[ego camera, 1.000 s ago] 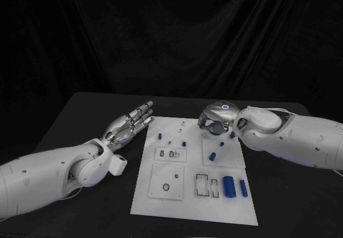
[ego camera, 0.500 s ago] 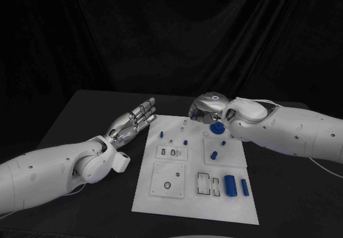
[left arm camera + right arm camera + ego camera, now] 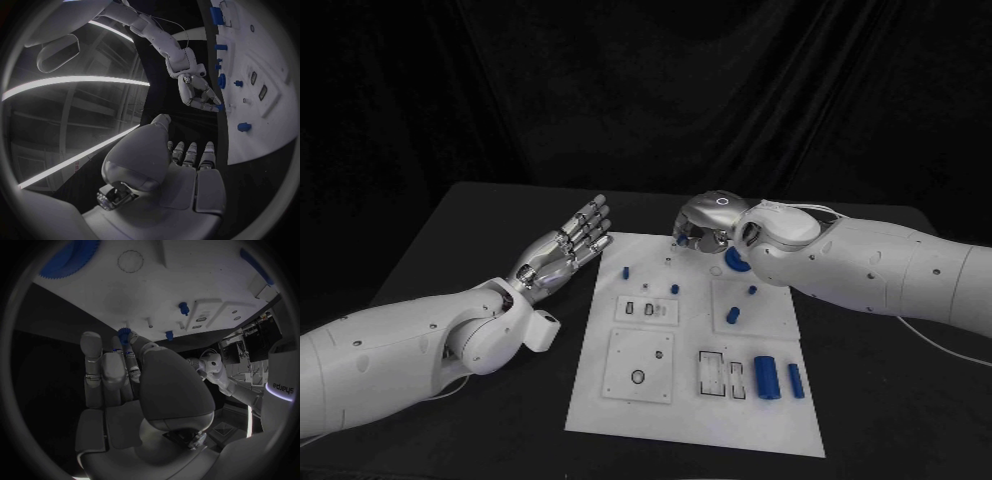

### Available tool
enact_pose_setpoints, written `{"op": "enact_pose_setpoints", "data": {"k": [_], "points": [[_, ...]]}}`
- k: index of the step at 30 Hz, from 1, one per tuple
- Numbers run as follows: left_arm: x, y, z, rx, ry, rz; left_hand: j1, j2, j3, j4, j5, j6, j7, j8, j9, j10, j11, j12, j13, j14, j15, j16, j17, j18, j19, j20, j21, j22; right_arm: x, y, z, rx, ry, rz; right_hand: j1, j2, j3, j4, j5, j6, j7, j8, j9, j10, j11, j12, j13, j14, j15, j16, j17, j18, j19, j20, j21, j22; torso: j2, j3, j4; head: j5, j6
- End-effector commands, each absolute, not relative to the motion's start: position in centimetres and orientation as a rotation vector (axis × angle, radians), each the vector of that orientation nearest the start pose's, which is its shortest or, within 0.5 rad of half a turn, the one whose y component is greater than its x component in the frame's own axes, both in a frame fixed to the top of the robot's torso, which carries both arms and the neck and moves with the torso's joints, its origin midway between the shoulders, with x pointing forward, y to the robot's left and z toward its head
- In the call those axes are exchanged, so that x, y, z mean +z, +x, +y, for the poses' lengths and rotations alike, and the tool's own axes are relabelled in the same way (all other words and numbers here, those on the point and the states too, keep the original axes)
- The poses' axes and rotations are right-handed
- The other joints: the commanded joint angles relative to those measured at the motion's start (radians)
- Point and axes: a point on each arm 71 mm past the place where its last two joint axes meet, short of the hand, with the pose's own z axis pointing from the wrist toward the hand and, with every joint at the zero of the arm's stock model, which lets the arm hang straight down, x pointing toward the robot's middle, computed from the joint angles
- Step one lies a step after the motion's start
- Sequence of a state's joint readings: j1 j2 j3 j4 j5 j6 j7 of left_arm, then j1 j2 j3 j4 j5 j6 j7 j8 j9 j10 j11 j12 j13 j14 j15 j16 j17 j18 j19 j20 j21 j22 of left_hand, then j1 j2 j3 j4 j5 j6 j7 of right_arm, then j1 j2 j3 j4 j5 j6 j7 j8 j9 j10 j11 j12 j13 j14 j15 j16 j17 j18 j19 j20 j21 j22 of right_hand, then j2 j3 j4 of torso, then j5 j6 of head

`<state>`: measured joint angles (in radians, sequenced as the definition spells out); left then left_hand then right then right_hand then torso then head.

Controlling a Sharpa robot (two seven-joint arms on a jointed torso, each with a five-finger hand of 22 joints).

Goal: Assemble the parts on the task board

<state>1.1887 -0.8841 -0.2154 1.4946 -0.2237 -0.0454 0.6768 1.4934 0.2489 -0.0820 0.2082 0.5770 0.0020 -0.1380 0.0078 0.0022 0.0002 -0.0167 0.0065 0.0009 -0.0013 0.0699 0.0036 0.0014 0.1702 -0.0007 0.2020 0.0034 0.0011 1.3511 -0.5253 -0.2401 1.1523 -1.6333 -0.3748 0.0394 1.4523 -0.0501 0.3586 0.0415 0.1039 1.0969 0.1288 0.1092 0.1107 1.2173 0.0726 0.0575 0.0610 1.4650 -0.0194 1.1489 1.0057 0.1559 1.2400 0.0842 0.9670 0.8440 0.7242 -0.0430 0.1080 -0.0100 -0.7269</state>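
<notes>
The white task board [image 3: 689, 420] lies in the middle of the black table. My right hand [image 3: 708, 225] hovers over the board's far edge with its fingers curled in. It pinches a small blue toothed part [image 3: 123, 334] between thumb and fingertips. A larger blue gear [image 3: 736, 260] lies flat on the board just beside that hand, also seen as the gear [image 3: 69, 257] in the right wrist view. My left hand [image 3: 571, 240] is held on edge, palm inward, fingers straight and apart, beside the board's left far corner, holding nothing.
Small blue pegs [image 3: 626, 271] [image 3: 674, 288] [image 3: 751, 290] stand on the far half of the board, with a short cylinder [image 3: 731, 316] nearer me. Two blue cylinders [image 3: 764, 375] [image 3: 795, 380] lie near the right edge, beside slotted white plates [image 3: 639, 365].
My right hand has moved left and toward the board's far edge, uncovering the larger blue gear that it stood over before. The left hand has stayed where it was.
</notes>
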Motion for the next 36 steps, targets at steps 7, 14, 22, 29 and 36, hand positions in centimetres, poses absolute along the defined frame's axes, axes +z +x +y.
{"op": "enact_pose_setpoints", "data": {"k": [7,14,22,29,36], "points": [[-22.3,45.4,22.1,-1.787,-0.717,1.500,-0.007,-0.001,0.005,-0.001,0.003,0.002,-0.012,-0.007,-0.001,0.000,0.009,-0.006,-0.001,0.001,0.006,-0.004,-0.001,0.008,0.001,0.003,-0.003,-0.001,-18.8,54.5,-13.2,0.525,-0.570,1.525,-0.002,-0.009,0.000,0.008,0.008,-0.012,0.000,-0.008,-0.003,-0.006,-0.002,0.002,0.001,0.005,0.005,-0.005,0.001,-0.007,0.000,0.006,0.008,0.004,0.007,-0.0026,0.0088,-0.010,0.005],[-22.3,45.5,22.0,-1.789,-0.718,1.506,-0.008,-0.001,0.006,-0.002,0.003,0.008,-0.013,-0.005,0.000,0.000,0.010,-0.006,-0.001,0.001,0.007,-0.004,-0.001,0.008,0.001,0.003,-0.003,-0.001,-19.0,54.6,-13.1,0.524,-0.571,1.528,-0.006,-0.012,0.001,0.013,0.008,-0.018,0.000,-0.013,-0.004,-0.015,-0.001,0.002,0.001,0.004,0.006,-0.004,0.001,-0.007,-0.001,0.007,0.009,0.008,0.005,-0.0026,0.0109,-0.010,0.006],[-22.4,45.5,21.9,-1.791,-0.719,1.513,-0.011,-0.002,0.011,-0.005,0.003,0.023,0.012,-0.001,0.004,0.000,0.011,-0.006,-0.001,0.001,0.009,-0.004,-0.001,0.008,0.001,0.005,-0.003,-0.001,-19.3,54.8,-13.1,0.511,-0.568,1.543,-0.006,-0.014,0.004,0.015,0.008,-0.024,0.000,-0.019,-0.006,-0.026,0.000,0.001,0.001,0.001,0.006,-0.009,-0.004,-0.006,-0.004,0.008,0.007,0.008,0.005,-0.0026,0.0119,-0.010,0.004],[-22.4,45.5,21.8,-1.793,-0.720,1.519,-0.015,-0.003,0.016,-0.008,0.004,0.044,0.048,0.005,0.009,0.000,0.007,-0.006,-0.001,0.001,0.010,-0.004,-0.001,0.008,0.001,0.006,-0.003,-0.001,-19.6,55.0,-13.4,0.476,-0.556,1.585,-0.017,-0.043,0.008,0.028,0.004,-0.106,-0.003,-0.048,-0.025,-0.132,0.011,0.001,0.000,-0.024,-0.005,-0.040,-0.035,-0.001,-0.032,0.001,-0.018,0.001,0.005,-0.0031,0.0135,-0.013,0.006],[-22.4,45.5,22.0,-1.790,-0.723,1.523,-0.016,-0.003,0.018,-0.010,0.004,0.050,0.058,0.006,0.010,0.000,0.005,-0.006,-0.001,0.001,0.010,-0.004,-0.001,0.008,0.001,0.006,-0.003,-0.001,-19.7,55.0,-13.7,0.462,-0.544,1.594,-0.053,-0.063,-0.060,0.036,-0.007,-0.405,-0.061,-0.053,-0.053,-0.349,0.018,0.003,0.002,-0.067,0.002,-0.082,-0.078,0.005,-0.080,0.007,-0.076,-0.027,0.005,-0.0028,0.0114,-0.012,0.007]]}}
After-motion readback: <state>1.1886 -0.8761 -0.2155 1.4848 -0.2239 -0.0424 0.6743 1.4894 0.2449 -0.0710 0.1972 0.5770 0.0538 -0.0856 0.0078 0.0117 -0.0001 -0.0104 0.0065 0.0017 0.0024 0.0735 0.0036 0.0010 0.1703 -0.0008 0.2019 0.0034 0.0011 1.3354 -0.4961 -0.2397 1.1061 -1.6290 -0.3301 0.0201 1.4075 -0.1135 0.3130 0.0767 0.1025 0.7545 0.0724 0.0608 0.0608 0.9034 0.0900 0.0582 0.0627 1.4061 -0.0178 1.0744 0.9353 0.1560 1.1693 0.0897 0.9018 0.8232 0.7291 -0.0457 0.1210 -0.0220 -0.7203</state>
